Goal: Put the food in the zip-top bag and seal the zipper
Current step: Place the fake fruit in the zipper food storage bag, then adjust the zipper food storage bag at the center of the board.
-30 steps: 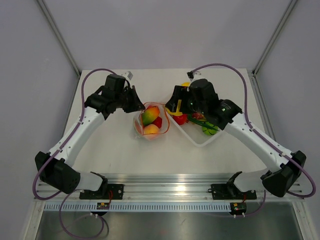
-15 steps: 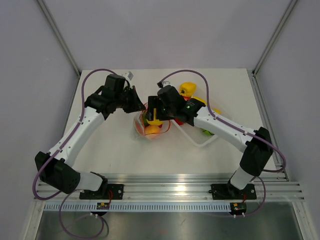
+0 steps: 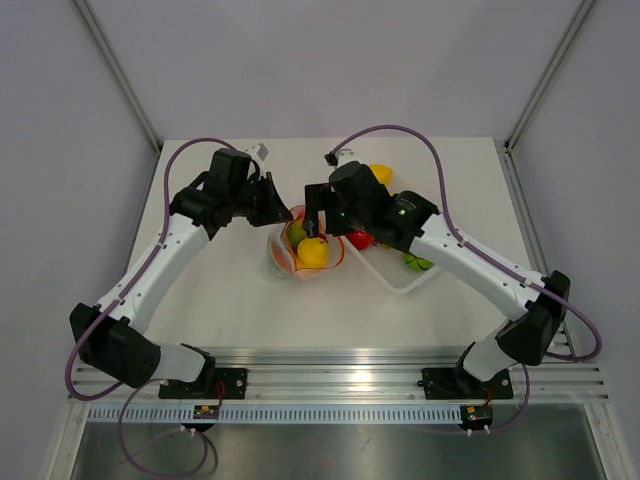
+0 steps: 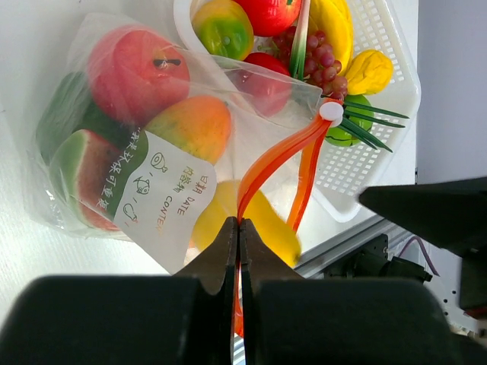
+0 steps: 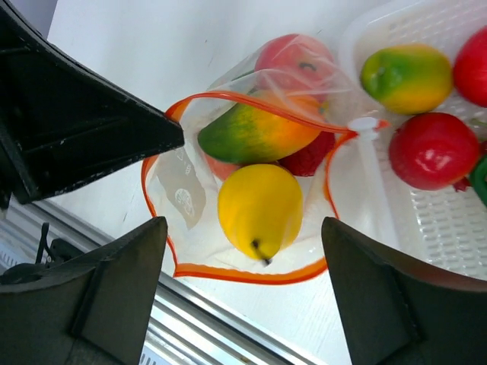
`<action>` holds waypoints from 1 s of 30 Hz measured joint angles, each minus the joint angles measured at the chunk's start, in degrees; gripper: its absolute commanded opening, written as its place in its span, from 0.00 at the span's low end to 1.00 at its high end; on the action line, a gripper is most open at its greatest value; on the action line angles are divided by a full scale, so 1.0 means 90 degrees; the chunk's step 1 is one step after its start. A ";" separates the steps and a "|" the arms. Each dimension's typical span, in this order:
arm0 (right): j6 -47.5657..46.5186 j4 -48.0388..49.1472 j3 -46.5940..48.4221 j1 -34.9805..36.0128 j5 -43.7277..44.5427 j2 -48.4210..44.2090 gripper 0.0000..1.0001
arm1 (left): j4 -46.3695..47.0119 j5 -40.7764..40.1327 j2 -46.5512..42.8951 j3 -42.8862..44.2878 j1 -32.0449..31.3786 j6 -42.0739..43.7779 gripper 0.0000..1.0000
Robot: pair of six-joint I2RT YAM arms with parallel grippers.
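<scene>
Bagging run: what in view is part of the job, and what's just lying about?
Job:
- clear crinkly zip-top bag
- orange-red zipper strip, pinched by the left gripper
- yellow toy fruit in the bag mouth
- red round toy fruit and green-yellow toy mango, not yet bagged
- right gripper, open

Lying about:
- white perforated plastic tray
- aluminium rail
- purple cables

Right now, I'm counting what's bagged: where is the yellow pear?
In the right wrist view, the pear lies in the open bag, beside the mango, left of the tray.
</scene>
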 measured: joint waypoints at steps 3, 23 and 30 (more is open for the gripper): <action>-0.0032 -0.0029 -0.0233 -0.0087 0.0206 -0.0410 0.75 | 0.0000 0.0002 0.0000 0.0000 0.0000 0.0000 0.00; 0.0345 0.0262 -0.1829 -0.0588 0.0274 -0.0631 0.62 | 0.0010 0.0005 0.0000 0.0000 0.0000 0.0000 0.00; 0.0444 0.0481 -0.2176 -0.0644 0.0267 -0.1248 0.63 | 0.0012 0.0005 0.0000 0.0000 0.0000 0.0000 0.00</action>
